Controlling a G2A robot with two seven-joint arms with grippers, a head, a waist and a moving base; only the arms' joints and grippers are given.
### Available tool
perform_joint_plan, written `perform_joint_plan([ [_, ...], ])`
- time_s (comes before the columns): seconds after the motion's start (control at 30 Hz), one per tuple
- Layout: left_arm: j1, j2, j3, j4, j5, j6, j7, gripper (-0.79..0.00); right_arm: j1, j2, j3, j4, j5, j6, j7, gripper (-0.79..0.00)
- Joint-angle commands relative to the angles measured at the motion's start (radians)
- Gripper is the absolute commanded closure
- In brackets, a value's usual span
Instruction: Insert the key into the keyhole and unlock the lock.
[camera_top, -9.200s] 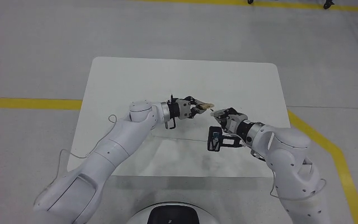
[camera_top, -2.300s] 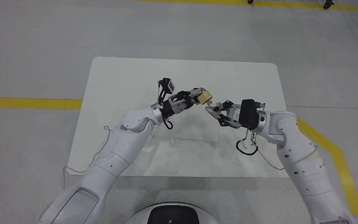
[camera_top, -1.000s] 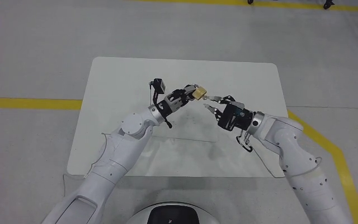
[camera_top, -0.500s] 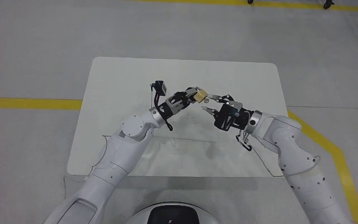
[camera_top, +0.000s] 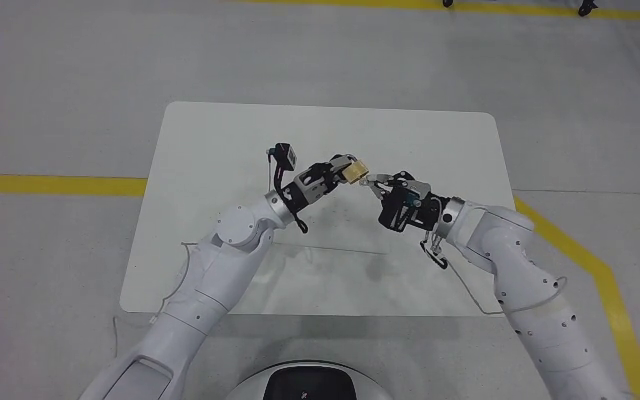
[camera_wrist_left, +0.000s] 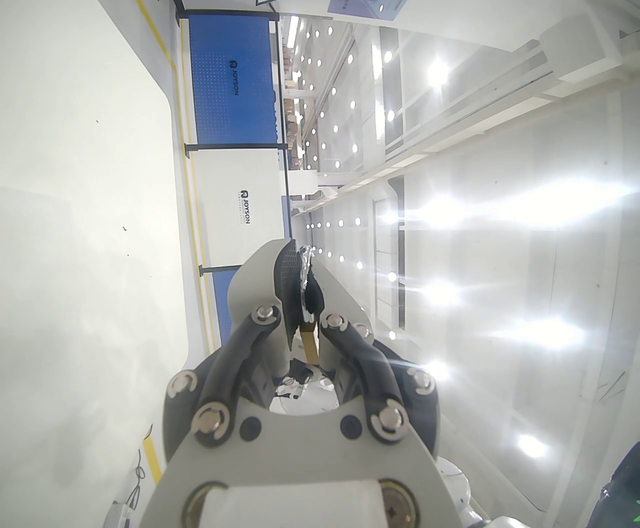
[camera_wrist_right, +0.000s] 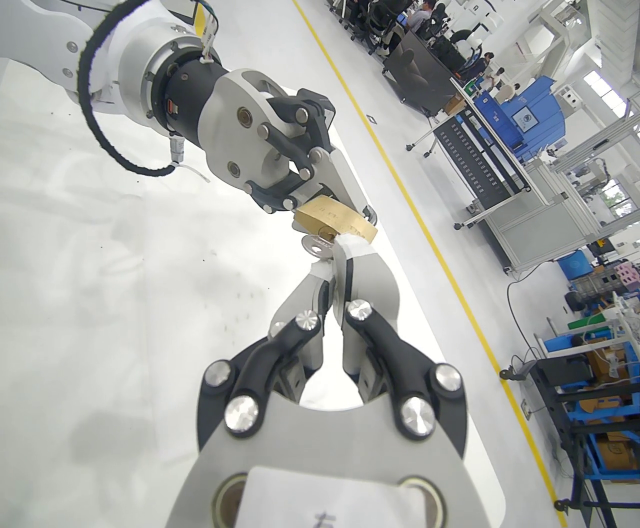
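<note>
- Now, your left gripper (camera_top: 343, 171) is clenched on the brass lock (camera_wrist_right: 334, 220), holding it in the air above the middle of the white table (camera_top: 430, 135).
- Your right gripper (camera_wrist_right: 336, 252) is clamped on the silver key (camera_wrist_right: 315, 244), just beside the lock.
- You see the key's tip meeting the lock's bottom face. How deep it sits cannot be told.
- One right fingertip (camera_wrist_right: 350, 246) touches the lock's corner and hides part of the brass from the right wrist camera.
- From the left wrist camera, the left fingers (camera_wrist_left: 287, 272) cover nearly all of the lock; a sliver of brass shows between them.
- A black cable loop (camera_wrist_right: 107, 137) hangs at the left wrist, behind the lock.
- Beyond the table you have a yellow floor line (camera_wrist_right: 400, 185), metal racks (camera_wrist_right: 505, 200) and a blue machine (camera_wrist_right: 525, 120), all well apart from the grippers.
</note>
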Motion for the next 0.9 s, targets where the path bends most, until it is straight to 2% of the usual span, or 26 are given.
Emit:
perform_joint_plan([
  [0.0, -0.001, 0.0, 0.0, 0.002, 0.001, -0.001, 0.001, 0.0, -0.002, -0.001, 0.001, 0.001, 0.006, 0.001, 0.001, 0.0],
  [0.13, -0.003, -0.001, -0.002, 0.005, 0.0, -0.003, 0.001, 0.0, -0.002, -0.003, 0.003, 0.004, 0.02, -0.004, 0.015, 0.0],
  [0.17, -0.003, 0.0, -0.003, 0.006, -0.002, -0.005, 0.001, 0.0, -0.002, -0.003, 0.003, 0.004, 0.021, -0.002, 0.018, -0.052],
  [0.2, -0.002, 0.0, -0.005, 0.007, -0.003, -0.005, 0.002, 0.0, -0.003, -0.003, 0.004, 0.002, 0.022, -0.002, 0.02, -0.179],
  [0.23, -0.002, 0.0, -0.007, 0.008, -0.004, -0.004, 0.002, 0.0, -0.005, -0.004, 0.005, 0.0, 0.023, -0.002, 0.021, -0.234],
  [0.33, -0.001, 0.001, -0.011, 0.007, -0.006, -0.004, 0.003, 0.0, -0.012, -0.004, 0.011, -0.02, 0.008, 0.008, 0.032, -0.323],
  [0.47, 0.0, 0.001, -0.014, 0.006, -0.007, -0.002, 0.003, 0.0, -0.025, -0.004, 0.009, -0.06, -0.021, 0.023, 0.055, -0.326],
  [0.63, 0.0, 0.001, -0.017, 0.006, -0.009, 0.0, 0.0, 0.0, -0.026, -0.007, 0.003, -0.082, -0.023, 0.025, 0.077, -0.283],
  [0.87, 0.003, 0.002, -0.02, 0.007, -0.011, 0.0, -0.004, 0.0, -0.009, -0.013, -0.018, -0.102, -0.042, 0.025, 0.115, -0.28],
])
